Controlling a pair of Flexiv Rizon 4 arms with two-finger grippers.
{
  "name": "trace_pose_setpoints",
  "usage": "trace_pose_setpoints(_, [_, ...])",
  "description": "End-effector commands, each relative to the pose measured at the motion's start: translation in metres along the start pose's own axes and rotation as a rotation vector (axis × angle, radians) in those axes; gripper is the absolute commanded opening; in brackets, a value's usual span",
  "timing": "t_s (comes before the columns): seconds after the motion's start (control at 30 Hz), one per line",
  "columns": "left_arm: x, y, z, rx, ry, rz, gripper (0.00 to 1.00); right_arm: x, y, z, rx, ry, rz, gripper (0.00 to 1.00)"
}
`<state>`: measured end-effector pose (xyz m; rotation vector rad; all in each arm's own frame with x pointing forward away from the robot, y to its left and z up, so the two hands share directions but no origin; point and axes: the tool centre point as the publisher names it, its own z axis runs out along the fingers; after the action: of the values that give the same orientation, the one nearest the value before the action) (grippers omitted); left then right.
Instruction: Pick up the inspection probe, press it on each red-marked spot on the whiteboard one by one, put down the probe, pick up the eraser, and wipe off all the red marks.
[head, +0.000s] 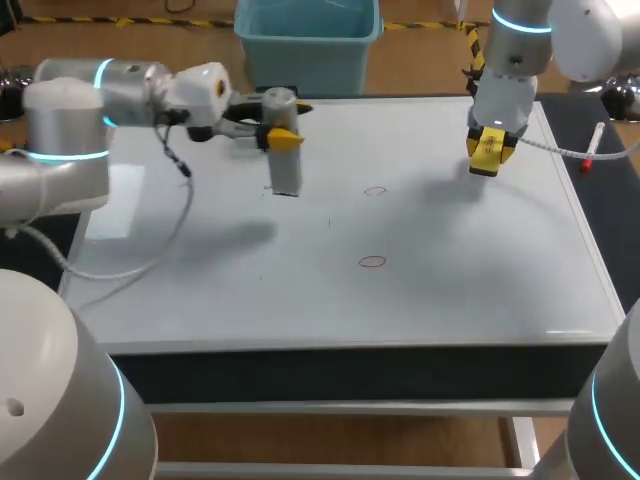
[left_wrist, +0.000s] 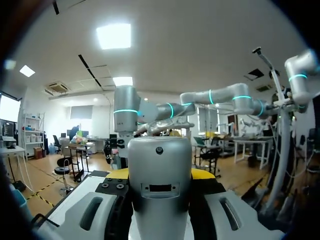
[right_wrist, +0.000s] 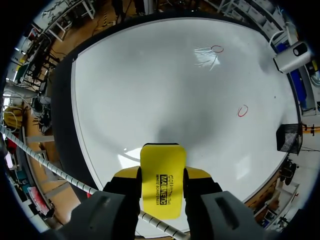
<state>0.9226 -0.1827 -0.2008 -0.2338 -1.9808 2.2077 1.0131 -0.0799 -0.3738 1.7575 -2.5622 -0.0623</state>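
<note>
One glossy whiteboard (head: 450, 290) covering the bench, left jaws clamped on the grey probe (head: 285, 175) over its far left, long axis upright, lower end well above the board, right jaws gripping the yellow eraser (head: 487, 152) over the far right, two red marks (head: 372, 262) mid-board.

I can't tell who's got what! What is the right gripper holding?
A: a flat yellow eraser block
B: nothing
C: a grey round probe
A: the flat yellow eraser block is clamped from both sides in the right gripper; the grey round probe is in the left gripper.
</note>
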Motion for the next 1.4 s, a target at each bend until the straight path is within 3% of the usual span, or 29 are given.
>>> trace_pose_setpoints(0.03, [-0.021,0.014,0.039,0.013,0.032,-0.026,0.0,0.001,-0.001,-0.001,0.002,0.002,-0.002,0.0])
trace_pose_setpoints(0.67, [-0.065,0.05,0.098,0.017,-0.038,0.01,0.0,0.001,-0.001,-0.001,0.002,0.002,-0.002,0.0])
trace_pose_setpoints(1.4, [-0.094,0.072,0.111,0.03,-0.067,0.036,0.0,0.001,-0.001,-0.001,0.002,0.002,-0.002,0.0])
